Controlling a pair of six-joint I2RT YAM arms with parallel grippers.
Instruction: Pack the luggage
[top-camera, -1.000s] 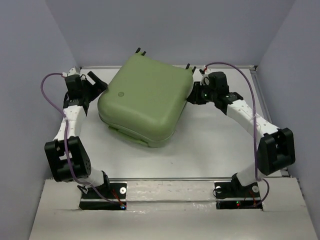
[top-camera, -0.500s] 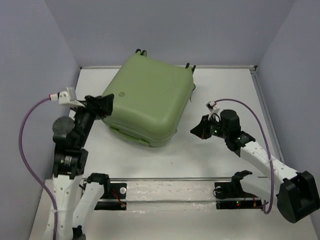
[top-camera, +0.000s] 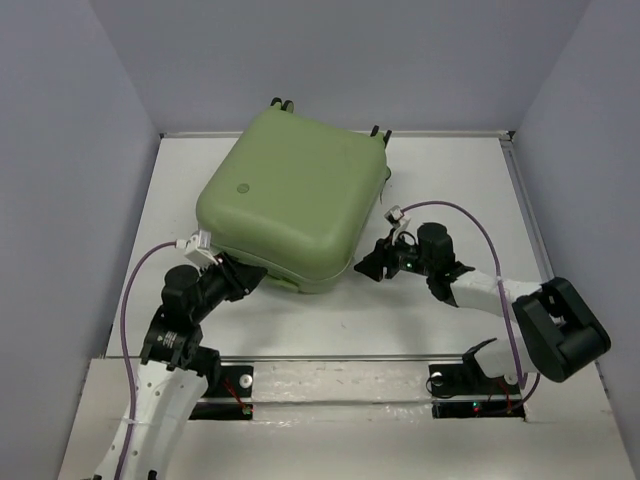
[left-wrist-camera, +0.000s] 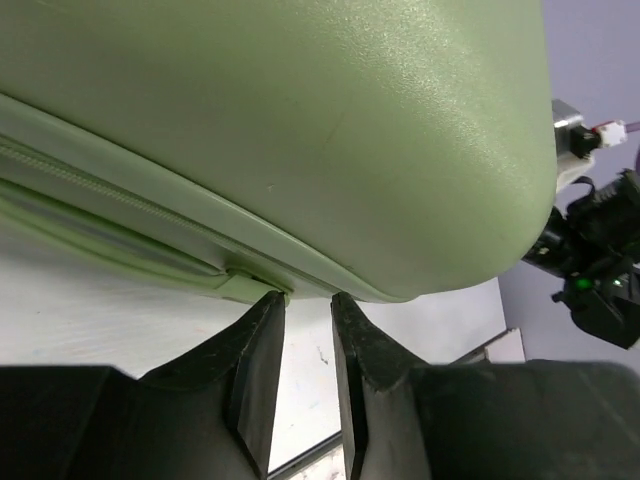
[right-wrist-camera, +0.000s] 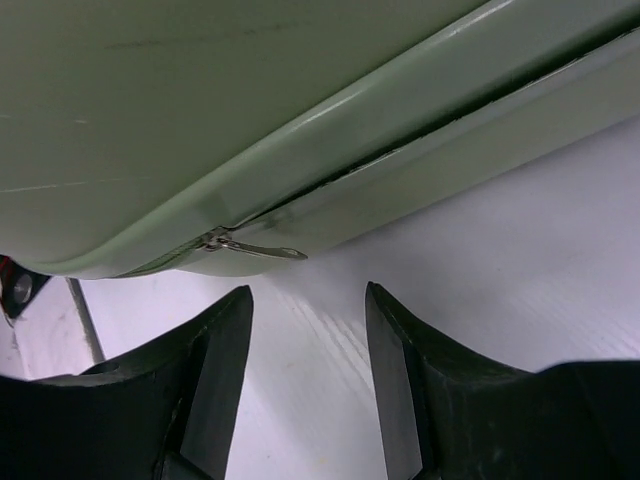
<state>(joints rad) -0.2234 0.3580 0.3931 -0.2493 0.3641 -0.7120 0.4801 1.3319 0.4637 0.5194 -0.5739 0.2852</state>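
The luggage (top-camera: 290, 205) lies shut on the desk (top-camera: 450, 180), lid up. The step in hand looks like running the zipper round the seam. The right hand (right-wrist-camera: 305, 300) is at the luggage's near right corner, fingers spread and holding nothing. The zipper pull (right-wrist-camera: 258, 249) juts from the seam just ahead of the gap, not yet between the fingers. The left hand (left-wrist-camera: 305, 305) is at the middle of the luggage's near side, fingers at a narrow gap with nothing in it, tips just under a small tab (left-wrist-camera: 248, 288) on the seam. Whether they touch the shell is hard to tell. To do it well, the right hand should ease forward and a little up until the pull lies flat between the pads. It should close on the pull alone, then draw along the seam, following the corner's curve. The left hand should brace the shell, since the luggage may well slide on the smooth desk.
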